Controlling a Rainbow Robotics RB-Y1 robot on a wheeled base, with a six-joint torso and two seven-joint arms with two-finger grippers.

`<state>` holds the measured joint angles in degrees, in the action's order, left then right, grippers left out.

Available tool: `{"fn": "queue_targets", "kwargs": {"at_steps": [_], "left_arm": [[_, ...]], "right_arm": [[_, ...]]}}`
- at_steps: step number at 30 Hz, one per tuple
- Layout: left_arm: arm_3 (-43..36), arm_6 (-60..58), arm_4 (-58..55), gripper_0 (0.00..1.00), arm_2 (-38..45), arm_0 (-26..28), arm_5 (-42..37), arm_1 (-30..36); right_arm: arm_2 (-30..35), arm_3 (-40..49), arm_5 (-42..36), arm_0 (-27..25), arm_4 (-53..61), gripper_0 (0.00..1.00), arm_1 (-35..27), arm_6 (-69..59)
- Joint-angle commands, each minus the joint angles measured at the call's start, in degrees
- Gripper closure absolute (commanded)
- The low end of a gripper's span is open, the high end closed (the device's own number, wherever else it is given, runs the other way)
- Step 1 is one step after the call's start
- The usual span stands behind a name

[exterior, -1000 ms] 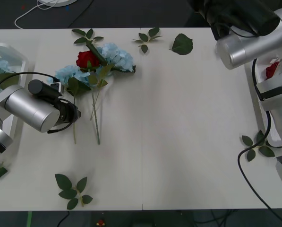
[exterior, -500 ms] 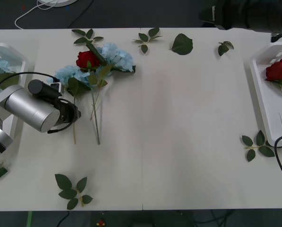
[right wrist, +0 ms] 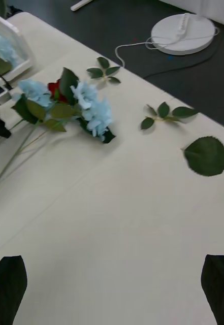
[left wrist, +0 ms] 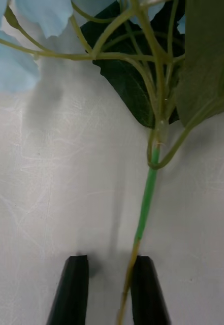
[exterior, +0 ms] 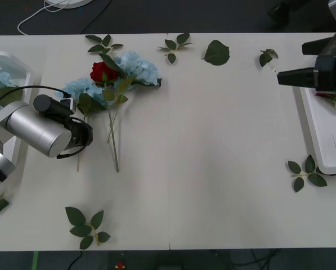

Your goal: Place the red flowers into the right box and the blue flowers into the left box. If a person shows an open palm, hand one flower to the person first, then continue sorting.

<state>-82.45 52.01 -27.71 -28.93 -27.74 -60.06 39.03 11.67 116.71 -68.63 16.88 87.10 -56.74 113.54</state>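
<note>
Tabletop (exterior: 213, 157) — blue flower (exterior: 77, 89) stem shifted; left claw (left wrist: 109, 289) closing.

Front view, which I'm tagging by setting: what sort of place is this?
Probably a robotics lab or test space, not a flower shop. A plain white table holds scattered artificial blue flowers and loose leaves; white cable runs over dark floor behind; the left gripper is at a stem.
</note>
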Motion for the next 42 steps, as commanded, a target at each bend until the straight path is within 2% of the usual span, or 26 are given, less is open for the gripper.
{"fn": "queue_targets", "kwargs": {"at_steps": [1, 6, 12, 13, 21, 26, 31, 42], "left_arm": [[-0.6, 2.6, -0.2, 1.00, -0.3, -2.4, 0.6, -0.4], [-0.6, 2.6, -0.2, 1.00, -0.3, -2.4, 0.6, -0.4], [-0.6, 2.6, -0.2, 1.00, -0.3, -2.4, 0.6, -0.4], [0.3, 2.6, 0.0, 1.00, -1.3, -1.0, 0.7, -1.2], [0.1, 2.4, 0.2, 1.00, -0.6, -2.8, 2.2, -0.8], [-1.0, 3.0, -0.5, 1.00, 3.0, -6.1, -4.8, -0.7], [-4.4, 8.4, -0.9, 1.00, 11.7, -8.9, -15.4, -0.5], [-14.5, 25.8, -6.7, 1.00, 36.9, -12.6, -40.0, -0.5]], "right_arm": [[6.0, 0.4, -4.4, -3.2, 7.2, 0.00, -3.4, 7.1], [7.8, -0.4, -7.3, -5.7, 12.4, 0.00, -4.2, 14.0], [7.8, -0.4, -6.3, -8.9, 16.0, 0.00, -5.0, 19.4], [7.8, -0.4, -6.0, -9.3, 16.3, 0.00, -5.1, 20.1], [7.8, 0.4, -3.8, -11.1, 17.4, 0.00, -5.3, 20.8], [7.8, 0.4, -3.6, -11.2, 17.4, 0.00, -5.3, 20.9], [7.8, 0.4, -3.6, -11.2, 17.4, 0.00, -5.3, 20.9], [7.8, 0.4, -3.6, -11.2, 17.4, 0.00, -5.3, 20.9]]}}
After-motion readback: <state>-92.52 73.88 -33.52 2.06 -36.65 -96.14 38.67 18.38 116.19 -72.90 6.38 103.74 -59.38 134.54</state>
